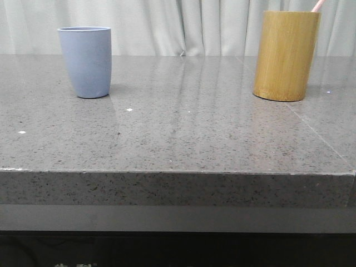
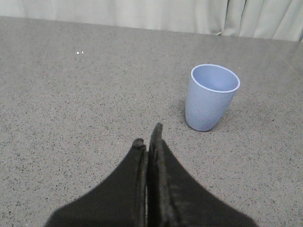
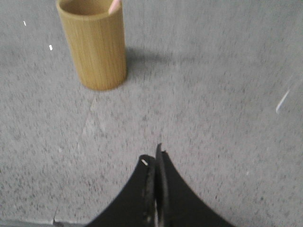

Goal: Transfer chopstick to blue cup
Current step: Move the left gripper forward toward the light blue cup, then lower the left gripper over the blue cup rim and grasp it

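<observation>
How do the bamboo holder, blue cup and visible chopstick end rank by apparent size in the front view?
1. Bamboo holder, largest: taller than the cup.
2. Blue cup, shorter; both stand about equally far back, so nearness hardly skews this.
3. Chopstick, smallest: a thin pink tip above the holder's rim.

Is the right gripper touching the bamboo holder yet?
Apart. The right wrist view shows bare table between the shut right gripper and the bamboo holder.
</observation>
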